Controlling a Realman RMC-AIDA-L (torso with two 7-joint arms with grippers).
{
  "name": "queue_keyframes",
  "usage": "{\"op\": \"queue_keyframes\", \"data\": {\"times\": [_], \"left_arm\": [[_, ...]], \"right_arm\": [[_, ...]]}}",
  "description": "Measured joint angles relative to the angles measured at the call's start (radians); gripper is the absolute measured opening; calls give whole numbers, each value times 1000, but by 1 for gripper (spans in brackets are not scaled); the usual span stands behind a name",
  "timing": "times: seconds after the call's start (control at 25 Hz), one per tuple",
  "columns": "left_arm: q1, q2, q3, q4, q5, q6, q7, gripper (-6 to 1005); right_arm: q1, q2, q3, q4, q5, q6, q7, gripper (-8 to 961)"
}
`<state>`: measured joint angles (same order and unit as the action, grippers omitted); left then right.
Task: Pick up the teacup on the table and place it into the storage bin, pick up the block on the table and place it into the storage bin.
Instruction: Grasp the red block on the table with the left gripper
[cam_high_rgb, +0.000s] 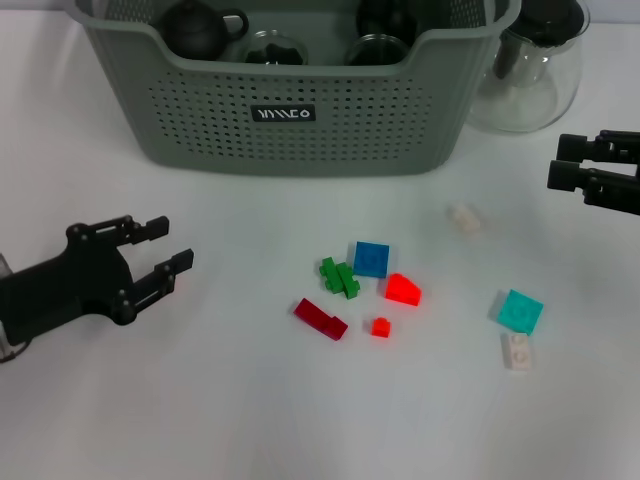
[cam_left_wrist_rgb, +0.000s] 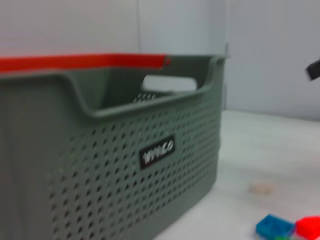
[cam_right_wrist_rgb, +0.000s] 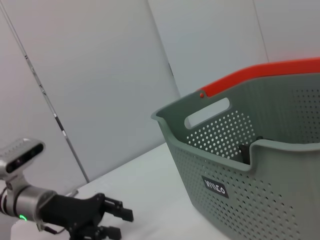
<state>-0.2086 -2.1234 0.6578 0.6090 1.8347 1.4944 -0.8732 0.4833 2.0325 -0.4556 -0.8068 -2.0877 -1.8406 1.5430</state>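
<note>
The grey-green storage bin (cam_high_rgb: 200, 120) stands at the back of the table; it also shows in the left wrist view (cam_left_wrist_rgb: 100, 165) and the right wrist view (cam_right_wrist_rgb: 280, 170). A black teapot (cam_high_rgb: 200, 28) and two glass cups (cam_high_rgb: 275, 48) lie in it. I see no teacup on the table. Several blocks lie in front: blue (cam_high_rgb: 371, 258), green (cam_high_rgb: 340, 277), red (cam_high_rgb: 402, 290), dark red (cam_high_rgb: 320, 318), teal (cam_high_rgb: 520, 311). My left gripper (cam_high_rgb: 165, 248) is open and empty, low at the left. My right gripper (cam_high_rgb: 560, 163) is open and empty at the right edge.
A clear glass jug with a black lid (cam_high_rgb: 530, 70) stands right of the bin. A small red block (cam_high_rgb: 380, 327), a white block (cam_high_rgb: 518, 351) and a beige piece (cam_high_rgb: 463, 218) lie on the white table. A cable shows under my left arm.
</note>
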Motion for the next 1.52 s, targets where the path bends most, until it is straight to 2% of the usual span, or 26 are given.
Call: {"op": "queue_keyframes", "data": {"times": [0.72, 1.04, 1.52], "left_arm": [[26, -17, 1, -70, 2, -157, 64, 457], [28, -36, 3, -71, 1, -191, 111, 456], [31, -38, 11, -71, 16, -174, 113, 435]], "right_arm": [[-9, 0, 0, 1, 0, 1, -7, 490], [-9, 0, -1, 2, 0, 1, -9, 490], [-9, 0, -2, 2, -2, 1, -9, 489]]}}
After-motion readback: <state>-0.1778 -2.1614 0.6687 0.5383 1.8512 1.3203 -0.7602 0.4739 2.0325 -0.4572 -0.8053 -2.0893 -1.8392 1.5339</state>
